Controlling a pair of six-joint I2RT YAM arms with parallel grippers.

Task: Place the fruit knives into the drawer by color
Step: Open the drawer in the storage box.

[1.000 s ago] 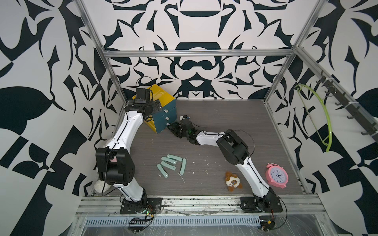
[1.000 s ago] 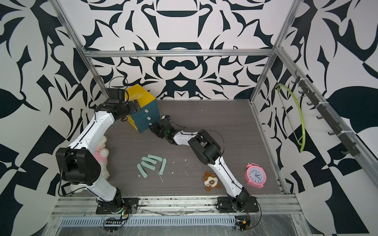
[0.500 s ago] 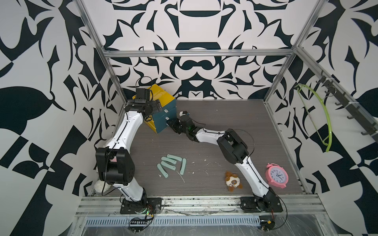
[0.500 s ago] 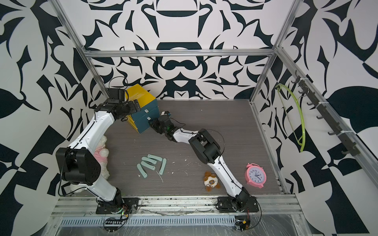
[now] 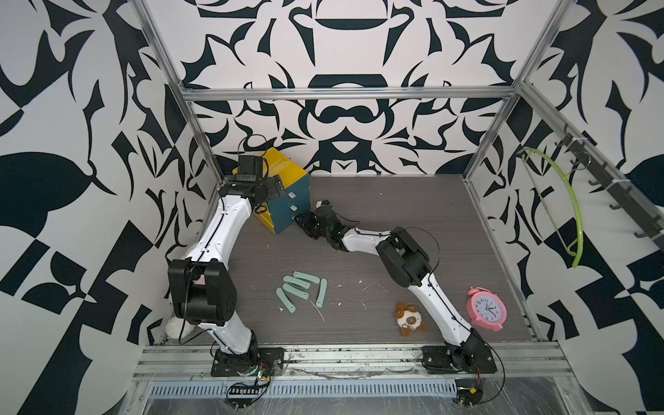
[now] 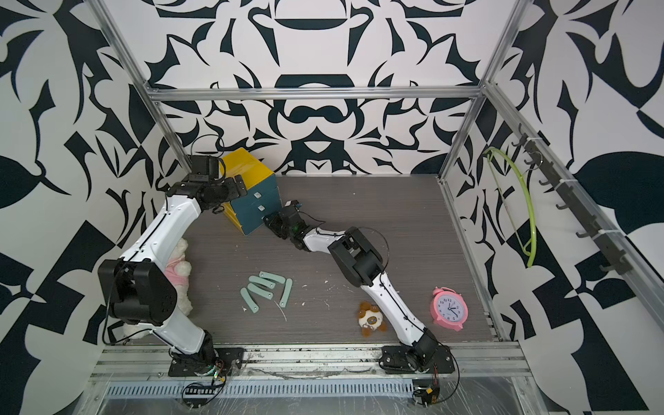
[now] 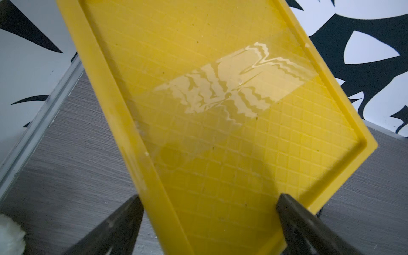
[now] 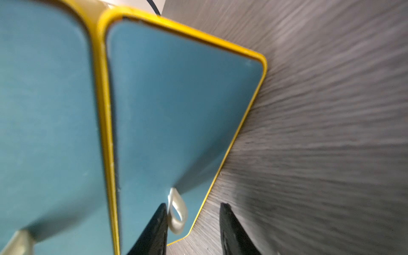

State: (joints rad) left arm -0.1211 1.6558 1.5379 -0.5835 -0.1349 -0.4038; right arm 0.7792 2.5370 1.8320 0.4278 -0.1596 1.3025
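Left gripper (image 7: pixel 207 199) spread wide over yellow panel of teal-fronted drawer cabinet (image 5: pixel 284 215), right gripper (image 8: pixel 193 205) half-parted, white loop handle (image 8: pixel 176 212) against one finger (image 8: pixel 154 227), ungripped, five mint-teal fruit knives (image 5: pixel 301 289) on near worktop (image 5: pixel 395 201)

Grey wood-grain worktop (image 5: pixel 395 201). Far left corner: yellow-and-teal drawer box (image 5: pixel 285 169), set askew. Front centre: five mint fruit knives (image 5: pixel 295 290), close together. Front right: brown-and-white plush (image 5: pixel 409 318), pink alarm clock (image 5: pixel 485 312). Left edge: white-and-pink plush (image 6: pixel 178 266). Scattered white crumbs.
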